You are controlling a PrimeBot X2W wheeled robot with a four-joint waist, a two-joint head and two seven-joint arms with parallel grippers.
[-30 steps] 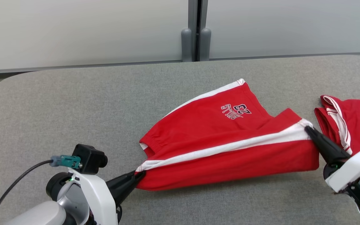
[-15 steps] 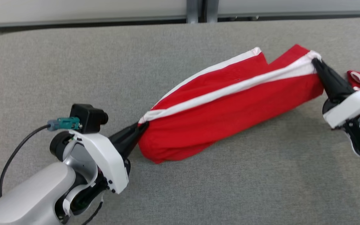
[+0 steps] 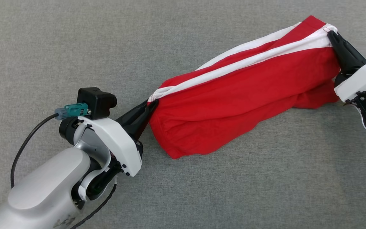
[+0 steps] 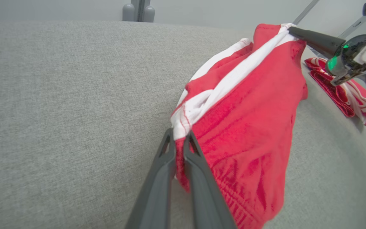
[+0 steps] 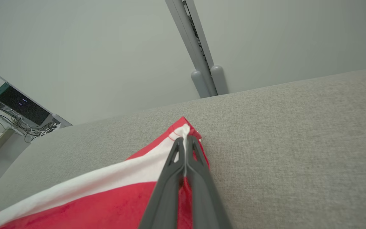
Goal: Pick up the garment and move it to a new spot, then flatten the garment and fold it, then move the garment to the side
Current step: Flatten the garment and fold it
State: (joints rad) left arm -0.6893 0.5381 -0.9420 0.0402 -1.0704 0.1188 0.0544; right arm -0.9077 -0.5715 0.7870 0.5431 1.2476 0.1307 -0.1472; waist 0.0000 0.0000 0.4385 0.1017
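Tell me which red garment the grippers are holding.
The red garment stretched between the left gripper and the right gripper, each shut on one end. The other red garment lies untouched on the table.

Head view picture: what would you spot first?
The bright red garment with white stripes, stretched slantwise across the middle over the grey table. The left gripper pinches its lower-left end, and the right gripper pinches its upper-right corner.
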